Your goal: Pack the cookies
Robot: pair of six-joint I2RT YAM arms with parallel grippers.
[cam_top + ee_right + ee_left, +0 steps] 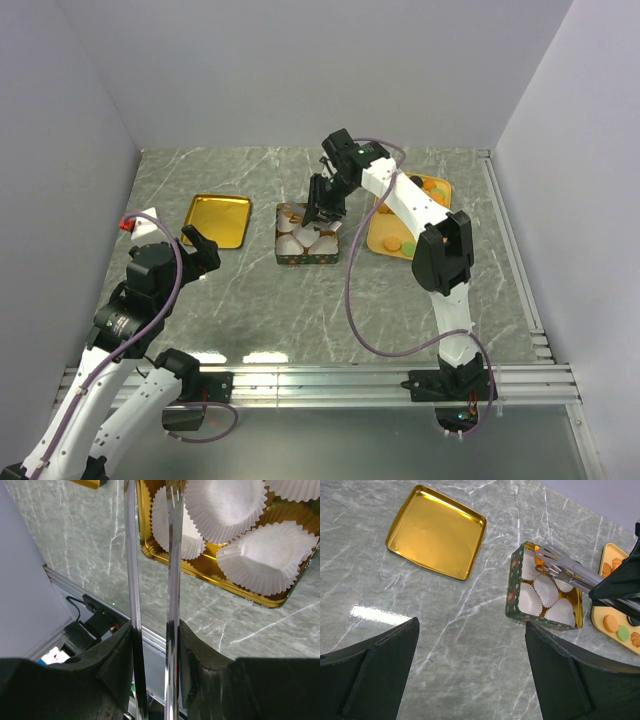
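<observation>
Orange and green cookies [408, 241] lie on a gold tray [381, 236] at the right, and they also show in the left wrist view [610, 623]. A green-sided tin [305, 259] holds white paper cups [225, 505]. My right gripper [325, 203] is shut on metal tongs [172, 580] above the tin. The tongs' tips [547, 555] reach over the tin's far corner beside an orange cookie [539, 559]; I cannot tell if they grip it. My left gripper [471, 625] is open and empty over bare table left of the tin.
A shallow empty gold lid [215, 220] lies left of the tin, also in the left wrist view [435, 530]. A metal rail [320, 380] runs along the near table edge. White walls enclose the table on three sides.
</observation>
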